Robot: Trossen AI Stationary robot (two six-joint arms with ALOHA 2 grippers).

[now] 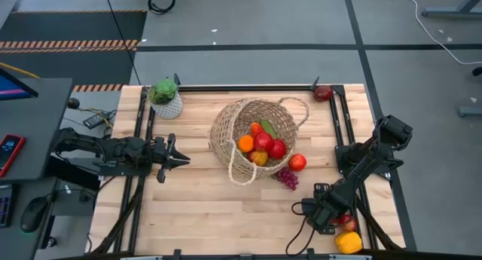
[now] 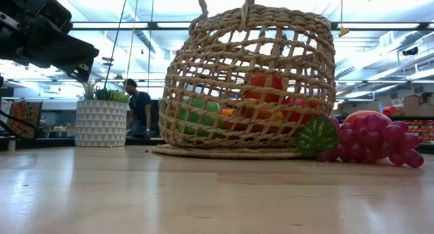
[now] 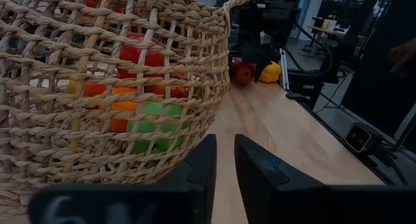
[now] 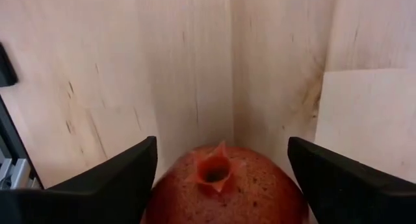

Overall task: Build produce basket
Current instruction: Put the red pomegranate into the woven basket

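The wicker basket [image 1: 242, 136] stands upright mid-table, its mouth up, with several pieces of produce [image 1: 263, 145] in it. A red apple [image 1: 297, 162] and purple grapes [image 1: 287, 178] lie on the table to its right. My right gripper [image 4: 221, 146] is open at the right near corner and points down. Its fingers stand on either side of a red fruit with a star-shaped crown [image 4: 221, 185]. A yellow pepper [image 1: 349, 242] lies beside it. My left gripper [image 3: 225, 146] hovers level to the left of the basket [image 3: 110, 87], its fingers almost together and empty. My right gripper stands over the red fruit from above with one finger [image 4: 123, 178] on each side of it. I cannot tell whether the fingers touch the fruit's sides [image 4: 162, 191].
A small white pot with a green plant [image 1: 165, 99] stands at the far left. A red apple [image 1: 323, 92] lies at the far right corner. Bare wood lies along the near edge [image 1: 226, 222]. A person [image 2: 139, 108] shows in the room behind.
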